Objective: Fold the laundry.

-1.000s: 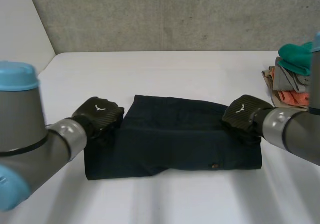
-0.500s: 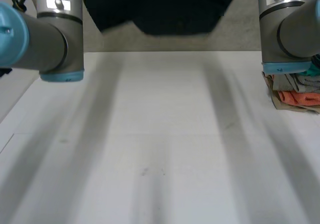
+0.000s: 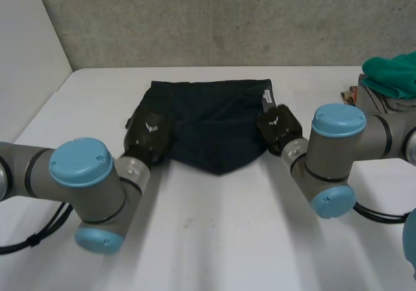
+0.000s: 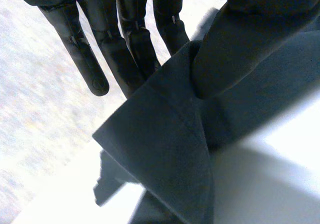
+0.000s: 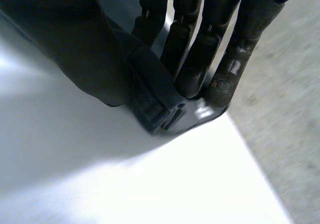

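Note:
A dark navy garment (image 3: 214, 122) lies on the white table (image 3: 214, 239) toward the back, its near edge coming to a point. My left hand (image 3: 148, 132) is at the garment's left edge and my right hand (image 3: 279, 127) at its right edge. In the left wrist view the straight fingers (image 4: 120, 44) pinch a fold of the cloth (image 4: 170, 149) against the bare thumb. In the right wrist view the fingers (image 5: 200, 59) press a seamed edge of the cloth (image 5: 150, 89) against the thumb, low over the table.
A pile of clothes sits at the table's back right, with a green cloth (image 3: 393, 73) on top and grey and orange pieces (image 3: 374, 99) under it. A concrete wall runs behind the table. The table's left edge meets a white wall.
A second ago the garment lay wide and flat nearer the front with a hand at each end. Both hands then lifted it high, and now it lies farther back, narrower.

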